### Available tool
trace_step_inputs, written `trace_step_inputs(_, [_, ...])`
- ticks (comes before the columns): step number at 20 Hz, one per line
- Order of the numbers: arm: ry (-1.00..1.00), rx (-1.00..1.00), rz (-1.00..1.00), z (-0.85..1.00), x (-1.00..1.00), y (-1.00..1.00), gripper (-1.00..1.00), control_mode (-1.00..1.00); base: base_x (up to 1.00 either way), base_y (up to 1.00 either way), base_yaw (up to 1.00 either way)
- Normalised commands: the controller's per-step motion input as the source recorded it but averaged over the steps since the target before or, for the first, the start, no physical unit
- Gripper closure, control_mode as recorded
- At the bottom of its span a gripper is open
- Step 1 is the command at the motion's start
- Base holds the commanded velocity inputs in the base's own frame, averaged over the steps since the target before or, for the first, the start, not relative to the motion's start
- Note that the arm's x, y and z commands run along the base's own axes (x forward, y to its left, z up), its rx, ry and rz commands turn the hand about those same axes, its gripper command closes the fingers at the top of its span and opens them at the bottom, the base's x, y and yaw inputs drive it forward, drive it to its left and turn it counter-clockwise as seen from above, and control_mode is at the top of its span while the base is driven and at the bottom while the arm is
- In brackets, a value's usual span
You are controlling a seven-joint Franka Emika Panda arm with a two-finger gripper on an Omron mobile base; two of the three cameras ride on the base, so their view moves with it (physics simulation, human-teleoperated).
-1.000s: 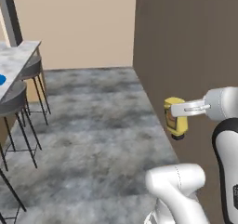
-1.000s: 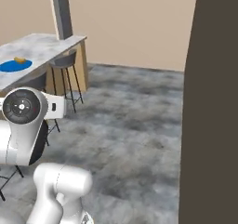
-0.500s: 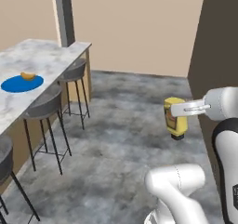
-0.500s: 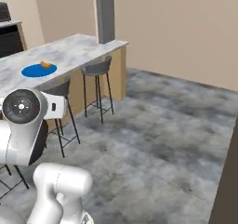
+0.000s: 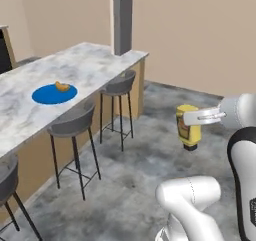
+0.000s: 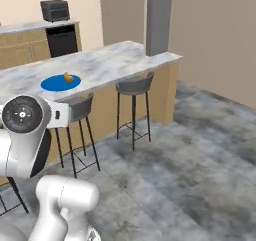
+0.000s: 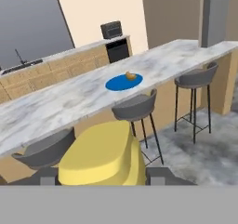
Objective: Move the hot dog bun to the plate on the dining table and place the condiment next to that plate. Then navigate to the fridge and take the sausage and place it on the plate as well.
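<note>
The condiment [image 5: 188,127], a yellow squeeze bottle with a red-and-yellow label, hangs cap down over the floor with my gripper [image 5: 190,118] shut on it. In the hand view the condiment [image 7: 104,156] lies between the jaws of the gripper [image 7: 102,177]. The blue plate [image 5: 47,96] [image 6: 54,84] [image 7: 118,84] lies on the marble dining table [image 5: 95,65] [image 6: 120,57] [image 7: 176,56], well ahead and left of the gripper. The hot dog bun [image 5: 62,86] [image 6: 68,77] [image 7: 130,75] rests on the plate's far edge. The fridge and the sausage are out of view.
Bar stools [image 5: 75,122] [image 5: 119,85] [image 7: 137,108] stand along the table's near side. A grey pillar [image 5: 122,17] rises at the table's end. Wooden cabinets [image 6: 25,47] with a dark appliance [image 6: 55,9] line the back wall. Grey floor [image 5: 150,155] lies between me and the stools.
The whole picture has shifted as the base turned: the dark wall has slid out of view and the table with plate and bun has come in. The bottle stays in the gripper.
</note>
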Motion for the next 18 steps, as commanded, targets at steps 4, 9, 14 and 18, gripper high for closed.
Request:
trace_step_inputs(4, [0.0, 0.0, 0.0, 0.0, 0.0, 0.0, 1.0, 1.0, 1.0, -0.35, 0.51])
trace_step_inputs(9, [0.0, 0.0, 0.0, 0.0, 0.0, 0.0, 1.0, 1.0, 1.0, -0.37, 0.51])
trace_step_inputs(14, [0.0, 0.0, 0.0, 0.0, 0.0, 0.0, 1.0, 1.0, 0.95, -0.38, 0.52])
trace_step_inputs(18, [0.0, 0.0, 0.0, 0.0, 0.0, 0.0, 1.0, 1.0, 0.86, -0.39, 0.52])
